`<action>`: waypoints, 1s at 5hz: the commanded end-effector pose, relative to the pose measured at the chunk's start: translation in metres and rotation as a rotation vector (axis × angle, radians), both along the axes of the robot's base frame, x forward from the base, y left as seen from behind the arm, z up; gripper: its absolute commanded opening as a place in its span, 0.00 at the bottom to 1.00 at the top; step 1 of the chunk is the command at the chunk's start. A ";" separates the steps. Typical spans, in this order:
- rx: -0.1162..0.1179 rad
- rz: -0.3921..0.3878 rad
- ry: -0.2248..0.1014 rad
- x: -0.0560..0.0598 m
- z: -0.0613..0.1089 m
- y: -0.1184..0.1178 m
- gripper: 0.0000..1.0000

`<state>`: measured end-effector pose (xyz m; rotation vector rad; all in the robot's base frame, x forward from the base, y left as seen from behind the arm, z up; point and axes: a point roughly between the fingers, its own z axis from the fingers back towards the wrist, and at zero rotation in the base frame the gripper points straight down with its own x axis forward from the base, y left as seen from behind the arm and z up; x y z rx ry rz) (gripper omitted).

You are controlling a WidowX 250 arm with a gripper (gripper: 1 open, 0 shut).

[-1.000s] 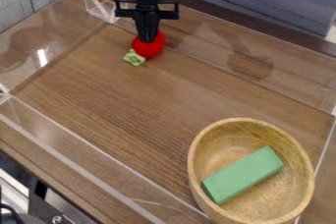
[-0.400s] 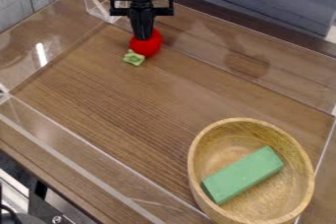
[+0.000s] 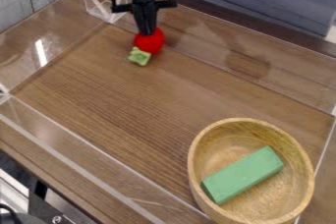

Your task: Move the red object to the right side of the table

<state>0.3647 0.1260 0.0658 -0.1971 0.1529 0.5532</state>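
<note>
In the single camera view, the gripper [image 3: 147,29] hung from the black arm at the far left part of the tabletop [image 3: 144,120], pointing steeply downward. Its fingers were pressed together and pinched the top of the red object [image 3: 149,41], which sat directly beneath the fingertips and touched them. The red object was near the far acrylic wall [image 3: 250,31], well apart from the wooden bowl [image 3: 252,174], which stood at the near right corner of the tabletop.

The red object's long axis ran on a slant, from its rounded red body under the gripper down and toward the left to its light green leafy end [image 3: 138,57]. That green end pointed away from the gripper, toward the near left, and lay lower than the red part, close to the wood grain; whether it touched the tabletop could not be told. The red body itself appeared just off the surface, though the small size made this uncertain.

Relative to the bowl, the gripper and the red object were far across the tabletop, on the opposite diagonal. Inside the bowl lay a green rectangular block [image 3: 242,176], tilted with one end toward the far right rim.
</note>
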 end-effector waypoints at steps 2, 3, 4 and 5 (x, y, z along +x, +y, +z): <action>0.001 -0.009 -0.111 0.007 0.063 -0.026 0.00; -0.012 -0.041 -0.118 0.006 0.070 -0.044 0.00; -0.018 -0.130 -0.115 0.003 0.067 -0.079 0.00; -0.019 -0.229 -0.110 0.004 0.059 -0.115 0.00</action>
